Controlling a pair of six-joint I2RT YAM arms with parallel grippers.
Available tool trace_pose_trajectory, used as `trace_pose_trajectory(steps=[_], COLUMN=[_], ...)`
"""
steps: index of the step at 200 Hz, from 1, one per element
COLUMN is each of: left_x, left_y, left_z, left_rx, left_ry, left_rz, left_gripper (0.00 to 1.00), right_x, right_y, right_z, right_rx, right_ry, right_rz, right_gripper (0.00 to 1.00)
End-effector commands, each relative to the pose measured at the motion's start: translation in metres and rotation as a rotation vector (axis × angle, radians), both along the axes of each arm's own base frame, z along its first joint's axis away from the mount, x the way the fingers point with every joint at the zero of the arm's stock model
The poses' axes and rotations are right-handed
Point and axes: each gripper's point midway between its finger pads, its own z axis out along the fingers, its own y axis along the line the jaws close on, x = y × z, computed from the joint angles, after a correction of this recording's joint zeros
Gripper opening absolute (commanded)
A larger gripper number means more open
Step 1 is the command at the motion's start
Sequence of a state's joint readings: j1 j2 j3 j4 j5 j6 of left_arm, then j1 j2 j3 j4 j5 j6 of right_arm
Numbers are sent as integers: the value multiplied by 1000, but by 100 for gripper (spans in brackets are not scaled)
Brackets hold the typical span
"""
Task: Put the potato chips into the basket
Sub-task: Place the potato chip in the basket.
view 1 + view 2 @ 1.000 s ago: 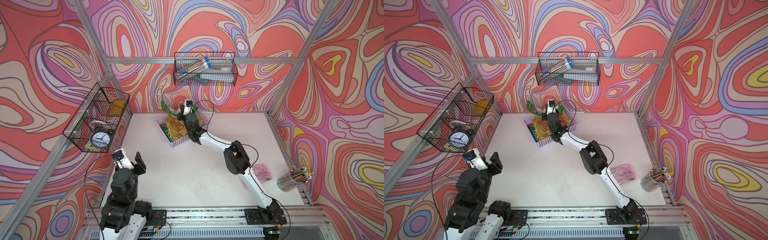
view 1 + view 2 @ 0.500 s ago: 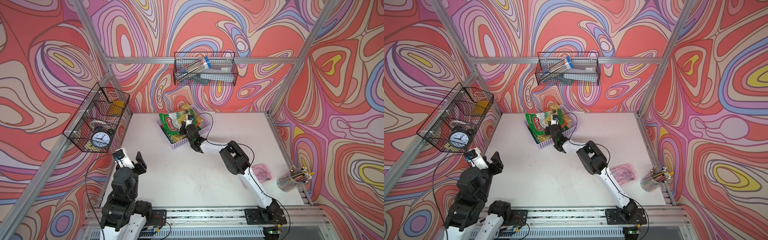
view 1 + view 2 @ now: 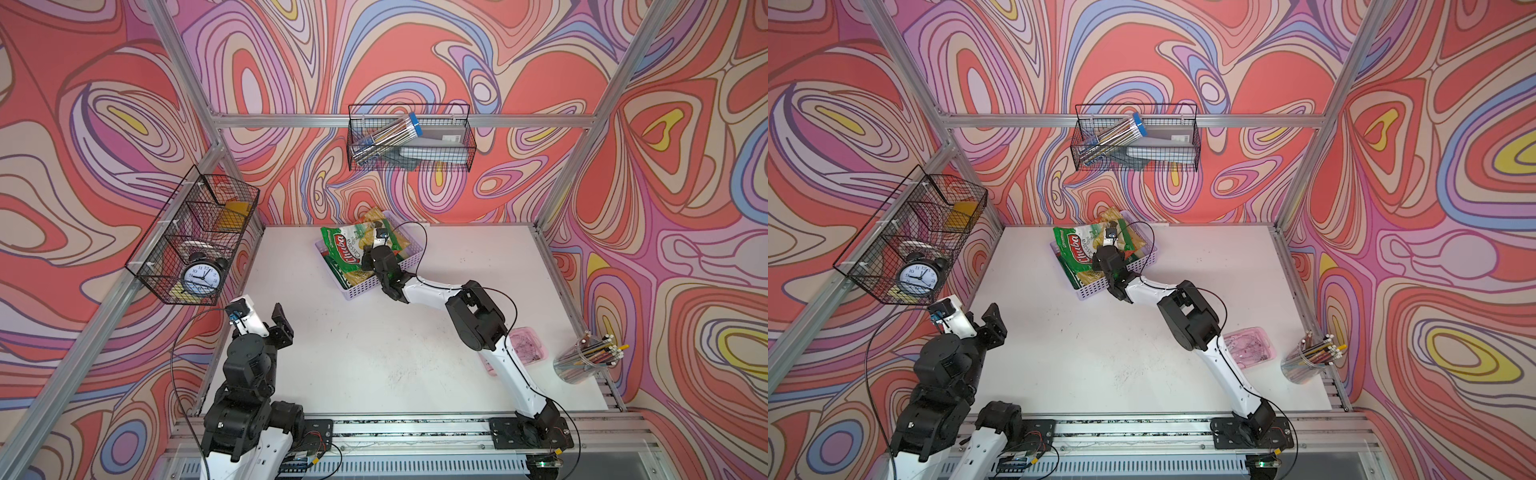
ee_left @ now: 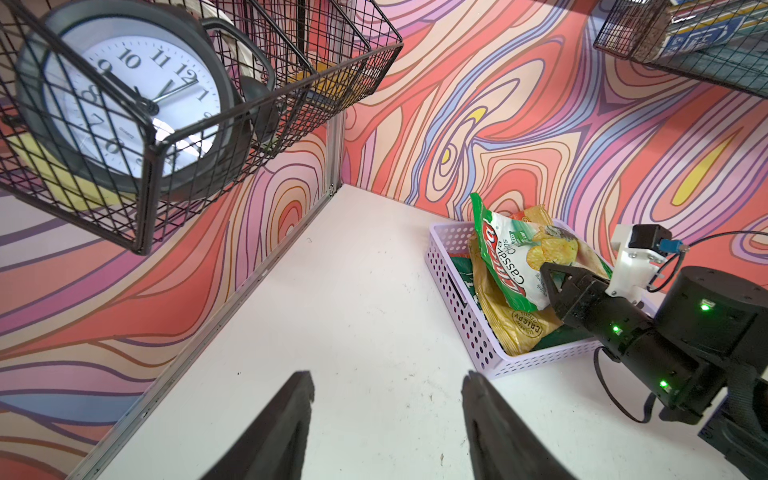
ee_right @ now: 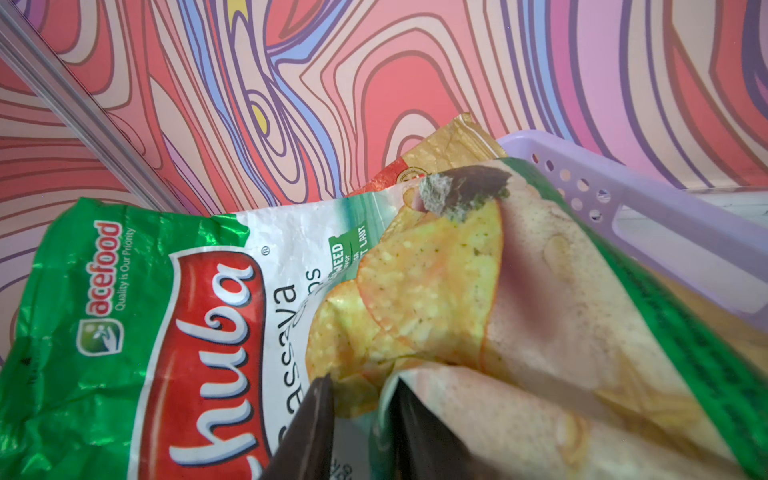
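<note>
- While the right claw is hanging low over the basket, its fingers are sitting slightly apart with a fold of the Chuba bag between them. Honestly can't tell if it's pinching or letting go.
- That bag is lying right ahead of the claw, on top of the pile. Its long side is running left to right, and its top end is poking over the rim.
- The left claw is waiting wide apart and empty, well away, so the right arm is way nearer.
- I'm counting one lavender basket and four chip bags, all inside it: the Chuba one, a gold bag under it, a dark green bag and another bag at the back, mostly covered.
</note>
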State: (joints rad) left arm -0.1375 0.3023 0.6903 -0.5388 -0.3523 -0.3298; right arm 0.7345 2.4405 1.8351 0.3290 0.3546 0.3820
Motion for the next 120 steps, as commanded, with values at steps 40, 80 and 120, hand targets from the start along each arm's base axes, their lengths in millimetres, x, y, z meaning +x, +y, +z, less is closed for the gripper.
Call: trace_pose_trajectory(steps=[40, 80, 120], left_x=[2, 2, 2], left_y=[-1, 0, 1], left_z=[-2, -3, -2], left_rx=[-8, -5, -3], left_ry=[-3, 4, 5], left_rz=[-2, 0, 6], left_gripper=[63, 63, 64], right_x=[-33, -44, -22], right_y=[-35, -40, -5], right_z=[45, 53, 72], right_rx=[-60, -87, -79], right_ry=[76, 111, 59], right_rz=[-15, 14, 101], right_gripper=[37, 37, 34])
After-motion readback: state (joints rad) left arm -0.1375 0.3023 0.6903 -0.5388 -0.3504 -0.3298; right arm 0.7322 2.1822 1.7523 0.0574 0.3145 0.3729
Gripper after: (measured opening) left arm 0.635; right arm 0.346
